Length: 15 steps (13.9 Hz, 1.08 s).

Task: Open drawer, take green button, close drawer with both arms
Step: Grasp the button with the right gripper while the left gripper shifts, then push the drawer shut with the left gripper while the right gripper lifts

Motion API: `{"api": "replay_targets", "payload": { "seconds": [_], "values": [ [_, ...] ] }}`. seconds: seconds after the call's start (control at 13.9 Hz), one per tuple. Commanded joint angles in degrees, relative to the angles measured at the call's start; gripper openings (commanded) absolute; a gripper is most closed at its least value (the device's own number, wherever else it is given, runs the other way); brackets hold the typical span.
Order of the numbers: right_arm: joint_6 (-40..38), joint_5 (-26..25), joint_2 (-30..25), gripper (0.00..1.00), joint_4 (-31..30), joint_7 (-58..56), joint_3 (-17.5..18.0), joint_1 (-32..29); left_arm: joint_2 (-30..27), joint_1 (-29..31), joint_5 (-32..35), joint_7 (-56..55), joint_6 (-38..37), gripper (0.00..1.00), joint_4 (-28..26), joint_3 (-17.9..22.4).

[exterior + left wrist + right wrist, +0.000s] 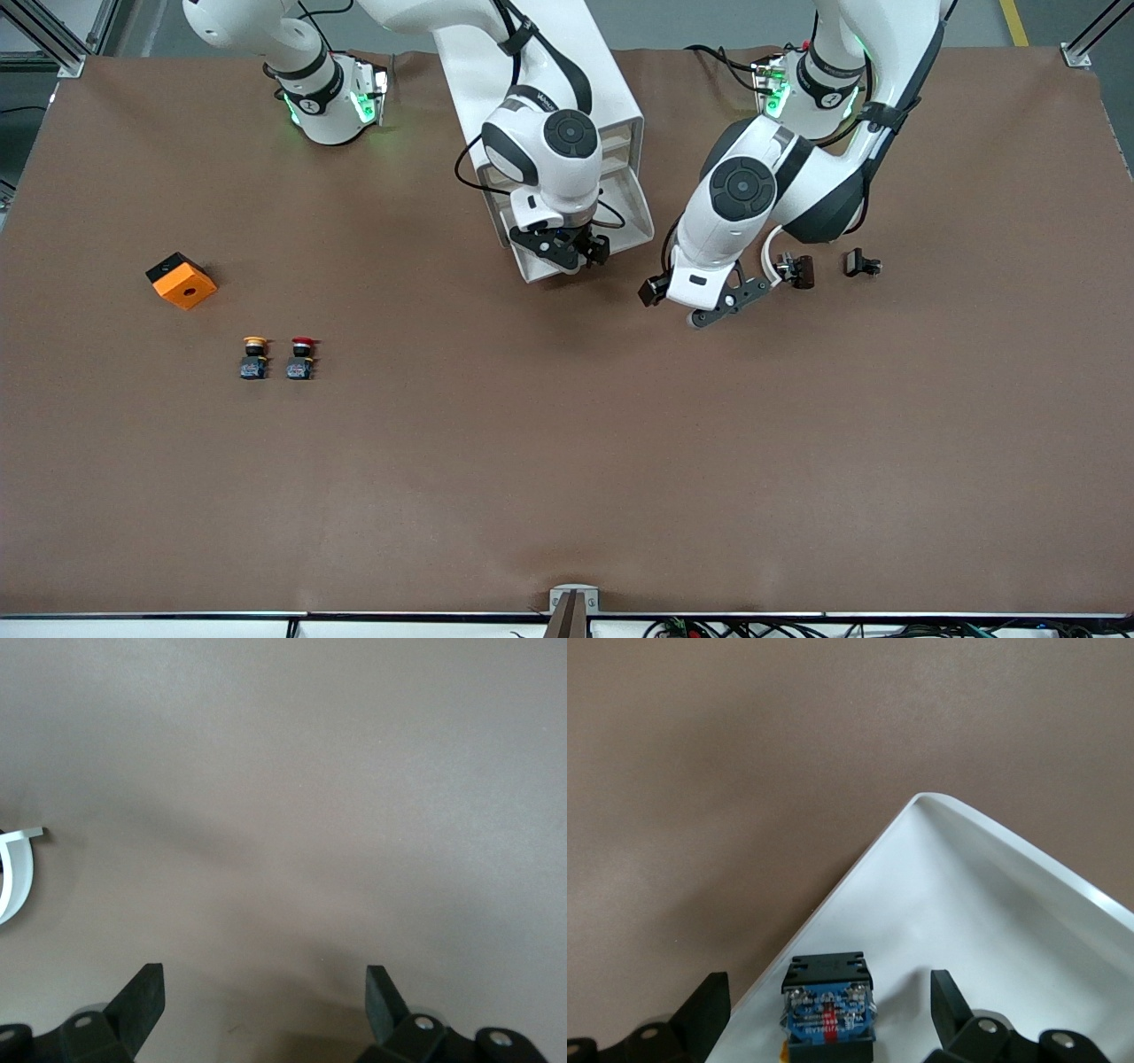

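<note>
We see the drawer (992,930) pulled open. It sticks out of the white cabinet (607,84) near the top of the front view, about the middle. The button (829,997) lies in the drawer, close to the rim, low in the right wrist view. We see its dark blue-black block, but its cap is hidden.

The right gripper (830,985) hangs over the drawer with its fingers wide apart, one on each side of the button. It holds nothing.

The left gripper (264,992) is also wide open and empty. It waits over the bare table (567,461), beside the cabinet.

We think the button is small, light and hard. It will not bend or break easily. The round cap looks smooth and could slip, so we would pinch the flat sides of the block. The drawer floor is smooth, so the button may slide if we bump it. We would come straight down and close gently.
</note>
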Motion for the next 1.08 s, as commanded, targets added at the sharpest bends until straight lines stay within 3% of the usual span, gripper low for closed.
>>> {"api": "replay_targets", "payload": {
  "seconds": [0.0, 0.22, 0.36, 0.5, 0.65, 0.79, 0.86, 1.01],
  "values": [
    [-1.1, -0.7, -0.6, 1.00, 0.3, 1.2, -0.6, 0.8, -1.0, 0.7, 1.3, 0.5, 0.8, 1.00, -1.1, -0.7],
    [-1.1, -0.7, -0.5, 0.86, 0.3, 1.2, -0.6, 0.7, -0.8, 0.8, 1.3, 0.5, 1.4, 1.00, -1.2, -0.6],
    [-1.3, -0.6, -0.5, 0.62, 0.3, 1.2, -0.6, 0.7, -0.4, 0.8, 1.2, 0.5, 1.6, 1.00, -1.1, -0.6],
    [-1.4, -0.4, -0.7, 0.54, 0.3, 1.2, -0.6, 0.6, 0.0, 1.0, 1.3, 0.5, 1.8, 1.00, -1.2, -0.6],
    [-1.6, -0.4, -0.7, 0.33, 0.4, 1.1, -0.6, 0.6, 0.1, 1.0, 1.3, 0.5, 1.8, 1.00, -1.1, -0.6],
    [-1.8, -0.4, -0.9, 0.06, 0.4, 1.1, -0.6, 0.6, 0.2, 1.0, 1.3, 0.5, 1.8, 1.00, -1.1, -0.7],
    [-1.8, -0.4, -0.9, 0.00, 0.5, 1.1, -0.6, 0.6, 0.2, 1.0, 1.3, 0.5, 1.8, 1.00, -1.1, -0.6],
    [-3.7, -0.3, -2.2, 0.00, 1.2, 0.3, -0.8, 0.1, 0.2, 1.0, 1.3, 0.5, 1.8, 1.00, -1.1, -0.6]
  ]
}}
